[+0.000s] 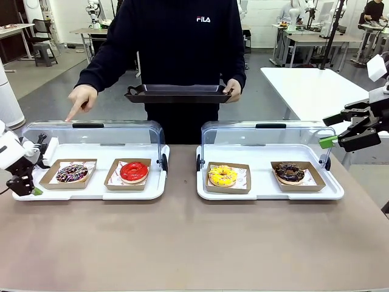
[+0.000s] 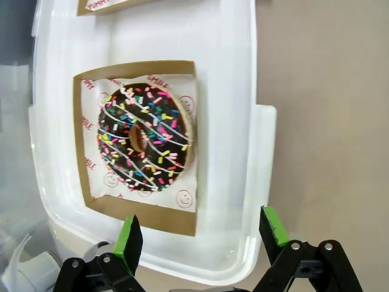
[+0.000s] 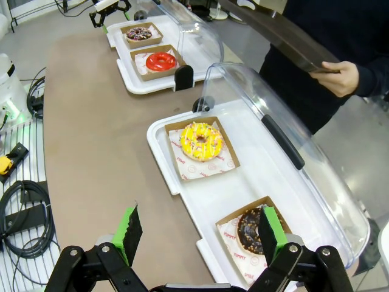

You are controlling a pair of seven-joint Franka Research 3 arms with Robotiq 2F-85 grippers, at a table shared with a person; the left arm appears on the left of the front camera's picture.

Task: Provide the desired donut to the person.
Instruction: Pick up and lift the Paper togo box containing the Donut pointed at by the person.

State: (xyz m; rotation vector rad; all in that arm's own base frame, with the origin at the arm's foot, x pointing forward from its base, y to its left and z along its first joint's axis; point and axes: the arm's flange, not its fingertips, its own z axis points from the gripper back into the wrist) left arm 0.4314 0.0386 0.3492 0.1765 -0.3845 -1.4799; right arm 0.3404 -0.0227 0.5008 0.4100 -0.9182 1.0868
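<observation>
Your left wrist view puts the sprinkled donut [image 2: 146,139] at 12 o'clock of the left gripper [image 2: 199,216], fingers spread and empty; the front view adds the person's hand [image 1: 82,97], pointing down, seemingly at that donut. It lies flat, hole up, round with no long axis, in its cardboard tray [image 2: 81,152]; the right gripper [image 3: 199,213] is spread too, empty.
</observation>
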